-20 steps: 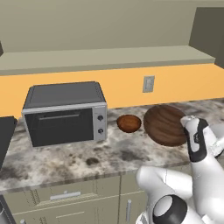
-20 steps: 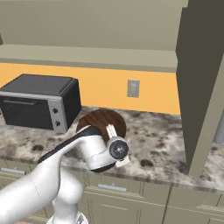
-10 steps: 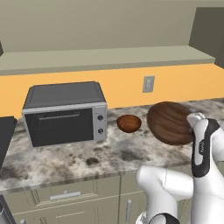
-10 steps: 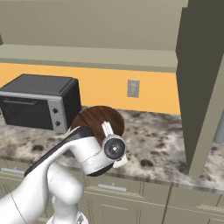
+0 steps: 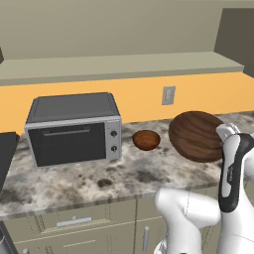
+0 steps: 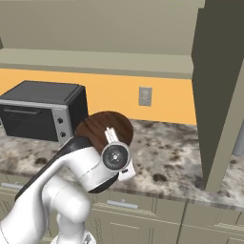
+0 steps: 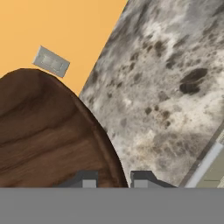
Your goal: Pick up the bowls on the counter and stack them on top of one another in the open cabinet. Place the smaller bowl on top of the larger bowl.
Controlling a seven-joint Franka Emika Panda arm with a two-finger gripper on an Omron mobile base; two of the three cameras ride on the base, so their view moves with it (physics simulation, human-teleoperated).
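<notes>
Larger bowl (image 5: 197,135) is tilted on edge, clear of the counter (image 5: 74,183), its rim pinched between the nearly closed fingers of the gripper (image 7: 114,181). In the hand view the rim passes between the two fingertips (image 7: 89,180), with the wall outlet (image 7: 51,61) above it. Smaller bowl (image 5: 146,139) sits upright on the counter, just left of the held bowl and right of the grey toaster oven (image 5: 73,128). Above the orange backsplash (image 5: 139,101) runs the open cabinet (image 5: 119,64) ledge.
</notes>
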